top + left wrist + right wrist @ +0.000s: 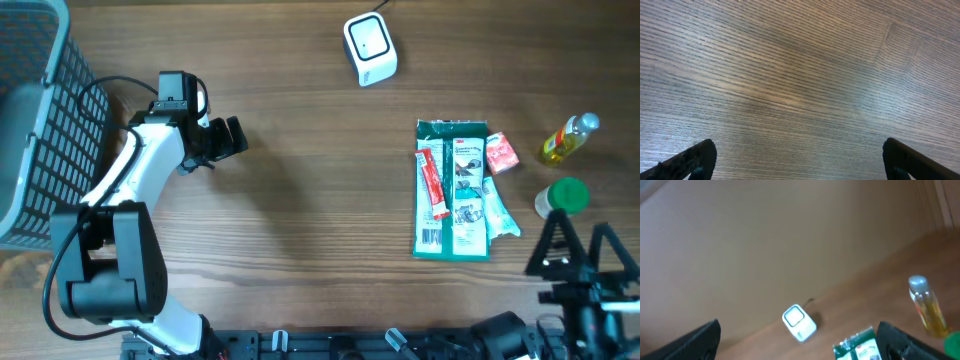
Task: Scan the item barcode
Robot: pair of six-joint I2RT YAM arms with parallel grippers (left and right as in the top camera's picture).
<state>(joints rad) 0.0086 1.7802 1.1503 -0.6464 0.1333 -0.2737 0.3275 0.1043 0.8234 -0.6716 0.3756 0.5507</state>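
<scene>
Left gripper [226, 138] hovers over the table [300, 230], fingers wide, empty. Right gripper [580, 250], equally wide, holds nothing; the green package [452, 200] lies flat near it, well apart from the white scanner [370, 48].

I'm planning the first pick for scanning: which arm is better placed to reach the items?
Right. The right end effector, open, sits just beside the green-capped container and the flat green pack, while the left end effector, also open, is over bare wooden table near the grey mesh basket.
</scene>
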